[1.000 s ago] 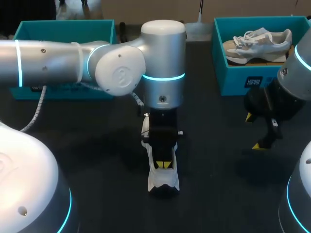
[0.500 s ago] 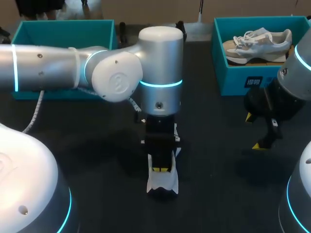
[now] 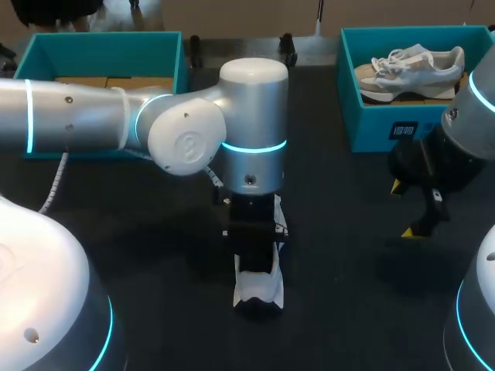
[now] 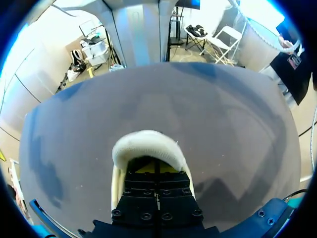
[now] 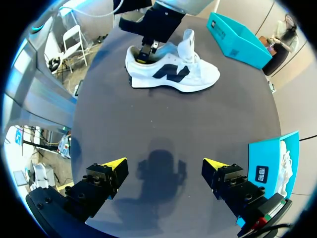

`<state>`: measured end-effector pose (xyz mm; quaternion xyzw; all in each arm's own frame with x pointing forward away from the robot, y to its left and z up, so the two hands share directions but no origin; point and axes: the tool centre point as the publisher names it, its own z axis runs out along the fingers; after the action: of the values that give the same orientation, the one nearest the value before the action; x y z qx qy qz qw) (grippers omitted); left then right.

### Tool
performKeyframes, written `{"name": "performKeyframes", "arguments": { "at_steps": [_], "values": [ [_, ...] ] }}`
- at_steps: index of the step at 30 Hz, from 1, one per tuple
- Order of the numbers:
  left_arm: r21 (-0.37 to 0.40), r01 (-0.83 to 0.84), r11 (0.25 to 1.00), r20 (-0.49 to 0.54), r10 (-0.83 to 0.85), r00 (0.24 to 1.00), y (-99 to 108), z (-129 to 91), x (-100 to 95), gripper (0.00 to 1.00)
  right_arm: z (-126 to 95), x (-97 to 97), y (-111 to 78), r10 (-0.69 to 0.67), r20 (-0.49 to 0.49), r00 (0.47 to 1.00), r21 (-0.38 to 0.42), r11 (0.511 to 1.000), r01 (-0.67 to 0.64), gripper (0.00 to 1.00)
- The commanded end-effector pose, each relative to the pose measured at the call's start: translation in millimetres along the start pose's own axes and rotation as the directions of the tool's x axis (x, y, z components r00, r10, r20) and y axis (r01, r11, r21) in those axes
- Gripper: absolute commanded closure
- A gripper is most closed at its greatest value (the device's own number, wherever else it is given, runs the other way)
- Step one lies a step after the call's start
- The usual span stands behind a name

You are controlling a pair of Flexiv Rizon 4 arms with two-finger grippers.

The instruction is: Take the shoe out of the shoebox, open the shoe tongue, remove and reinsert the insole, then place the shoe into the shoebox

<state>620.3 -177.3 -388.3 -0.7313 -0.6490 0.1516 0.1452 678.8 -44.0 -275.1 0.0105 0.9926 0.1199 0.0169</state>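
1. Now the left gripper (image 3: 255,260) is deeper in the white shoe (image 3: 259,287) than one second ago. At that time its two yellow tips showed above the shoe's opening in the head view; half a second ago only a thin line of yellow showed, and now the tips are out of sight from there.
2. In the left wrist view the fingers of the left gripper (image 4: 151,167) stand together, inside the padded heel collar of the shoe (image 4: 143,141). I cannot tell if they pinch anything in the shoe.
3. The left arm's wrist has moved a little toward the left edge of the table (image 3: 348,294) and lower.
4. The shoe has stayed in its place in the middle of the table, on its sole, heel toward the near edge. The right wrist view shows its side with a dark letter (image 5: 173,74) and the left gripper (image 5: 144,53) entering near the heel.
5. The right gripper (image 3: 404,209) has not moved. It hangs over the table near the right edge, fingers wide apart and holding nothing (image 5: 166,163).
6. One teal shoebox (image 3: 100,50) is at the far left corner. A second teal shoebox (image 3: 371,124) at the far right corner holds another shoe (image 3: 410,69).
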Motion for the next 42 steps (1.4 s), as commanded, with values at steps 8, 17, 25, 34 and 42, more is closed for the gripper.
{"name": "performKeyframes", "arguments": {
  "at_steps": [8, 17, 25, 34, 42],
  "values": [
    [-0.096, 0.041, 0.995, 0.041, -0.038, 0.998, -2, -26, 15.3, 1.0, 1, 1.1, -0.2, 0.0, 0.003, 1.0, 0.001, 1.0, 0.0, 0.0],
    [-0.047, -0.012, 0.999, 0.014, 0.013, 1.0, -23, -34, 14.2, 1.0, 1, 1.1, -0.2, 0.0, 0.003, 1.0, 0.001, 1.0, 0.0, 0.0],
    [-0.022, -0.002, 1.0, -0.031, 0.001, 1.0, -19, -8, 1.4, 1.0, 1, 1.1, -0.2, 0.0, 0.003, 1.0, 0.001, 1.0, 0.0, 0.0],
    [0.046, 0.003, 0.999, -0.042, -0.002, 0.999, -16, -15, -4.9, 1.0, 1, 1.1, -0.2, 0.0, 0.003, 1.0, 0.001, 1.0, 0.0, 0.0],
    [0.082, -0.004, 0.997, -0.06, 0.009, 0.998, -29, -15, -12.8, 1.0, 1, 1.1, -0.2, 0.0, 0.003, 1.0, 0.001, 1.0, 0.0, 0.0]
  ]
}}
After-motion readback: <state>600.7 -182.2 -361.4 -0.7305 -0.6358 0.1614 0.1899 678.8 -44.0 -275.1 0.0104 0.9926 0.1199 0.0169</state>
